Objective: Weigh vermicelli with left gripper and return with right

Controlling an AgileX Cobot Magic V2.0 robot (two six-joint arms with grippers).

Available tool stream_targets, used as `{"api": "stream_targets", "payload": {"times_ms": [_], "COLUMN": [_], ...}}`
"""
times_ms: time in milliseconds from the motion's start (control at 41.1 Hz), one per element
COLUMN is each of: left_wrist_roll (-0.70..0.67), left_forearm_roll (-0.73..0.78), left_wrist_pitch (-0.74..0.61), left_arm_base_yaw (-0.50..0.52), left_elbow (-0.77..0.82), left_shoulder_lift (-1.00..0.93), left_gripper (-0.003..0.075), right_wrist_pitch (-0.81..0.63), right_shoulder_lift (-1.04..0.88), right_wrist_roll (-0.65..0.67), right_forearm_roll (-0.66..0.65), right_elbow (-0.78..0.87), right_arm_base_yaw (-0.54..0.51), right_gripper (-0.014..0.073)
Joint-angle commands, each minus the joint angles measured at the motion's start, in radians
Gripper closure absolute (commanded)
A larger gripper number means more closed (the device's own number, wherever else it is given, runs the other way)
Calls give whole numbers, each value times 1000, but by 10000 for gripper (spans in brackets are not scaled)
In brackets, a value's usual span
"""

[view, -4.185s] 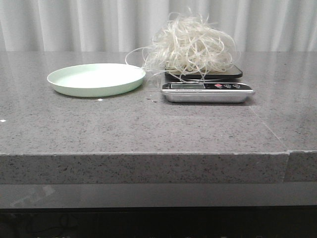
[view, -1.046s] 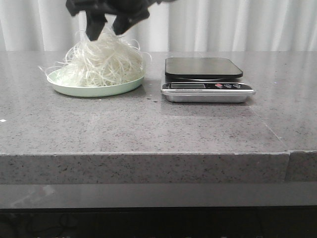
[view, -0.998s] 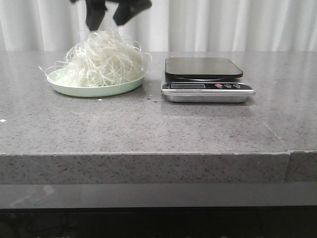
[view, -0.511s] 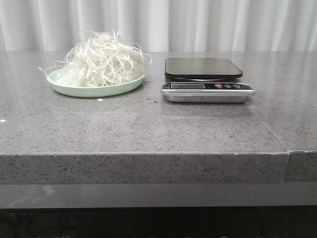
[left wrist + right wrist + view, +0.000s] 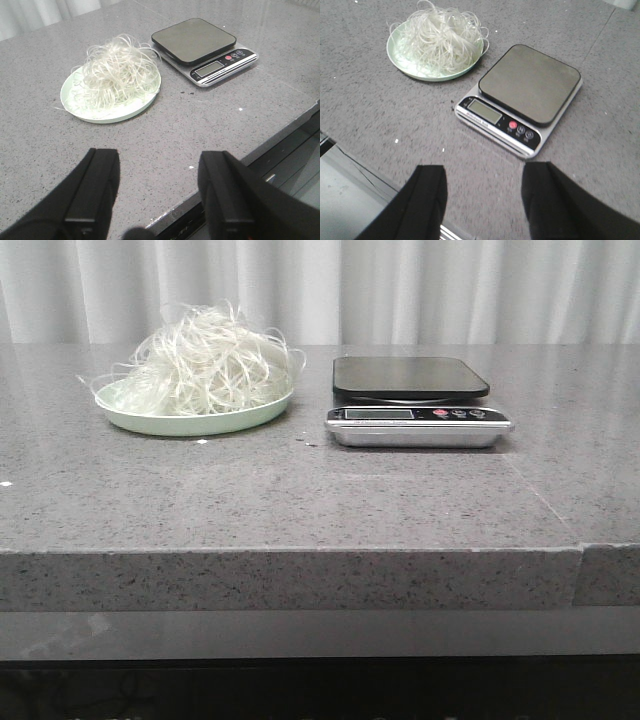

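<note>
Left gripper [image 5: 157, 192] jaws wide apart, empty; right gripper [image 5: 482, 200] likewise.

A pale green round plate [image 5: 190, 420] is sitting on the grey speckled stone table [image 5: 300, 500], toward the left side. Just beside it, to the right, a kitchen scale [image 5: 418, 414] is standing with its dark square platform [image 5: 410, 376] bare. Its silver front is carrying a small display [image 5: 378, 414] and some buttons, one of them red [image 5: 441, 413]. White curtains [image 5: 450, 290] are hanging behind the table.
</note>
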Motion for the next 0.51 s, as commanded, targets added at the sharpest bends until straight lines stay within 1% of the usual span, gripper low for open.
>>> {"api": "stream_targets", "payload": {"times_ms": [0,97,243,438,487], "left_wrist_roll": [-10,-10,-10,-10,-10], "left_forearm_roll": [-1,-1,-1,-1,-1], "left_wrist_pitch": [-76,-76,-76,-76,-76], "left_arm_base_yaw": [0,0,0,0,0], "left_elbow": [-26,-26,-26,-26,-26], "left_shoulder_lift": [8,8,8,8,8], "left_gripper": [302,302,302,302,302], "right_wrist_pitch": [-22,51,151,177,176], "right_shoulder_lift": [-114,-208,-287,-311,-311], "right_wrist_roll": [3,3,3,3,3], "right_forearm_roll": [-11,-11,-11,-11,-11], "right_elbow": [40,89,120,122,122], "right_arm_base_yaw": [-7,-7,-7,-7,-7], "right_gripper": [145,145,145,145,157]}}
